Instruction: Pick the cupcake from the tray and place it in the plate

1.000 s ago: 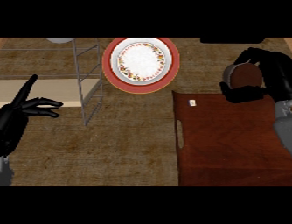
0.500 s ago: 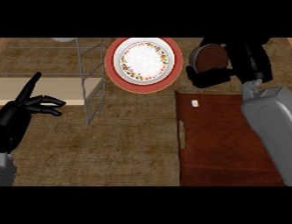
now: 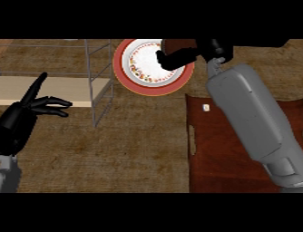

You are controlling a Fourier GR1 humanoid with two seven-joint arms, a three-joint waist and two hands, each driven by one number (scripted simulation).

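In the head view, the right hand (image 3: 193,53) reaches over the right part of the plate (image 3: 139,68), its black fingers curled round a dark brown thing at the upper rim that looks to be the cupcake (image 3: 178,44). Only a small patch of the cupcake shows, since the fingers cover most of it and the view's upper edge cuts off its top, so whether it touches the plate or hangs above it cannot be told. The grey right forearm (image 3: 255,122) runs up from the lower right and hides a wide strip of the tray (image 3: 214,154), a dark red-brown slab lying on the table (image 3: 134,154) below and to the right of the plate. A slot handle shows along the tray's left side and another near its right edge (a small pale tag sits near the upper left corner). The plate is round with a red rim, a patterned ring and a white middle; its upper edge is cut off by the view.

At the left, the left hand (image 3: 20,120) rests open, one finger pointing up and the others spread sideways, holding nothing. Beside it stands a wire rack (image 3: 100,90) with a pale shelf board (image 3: 40,89), cut off at the left edge.
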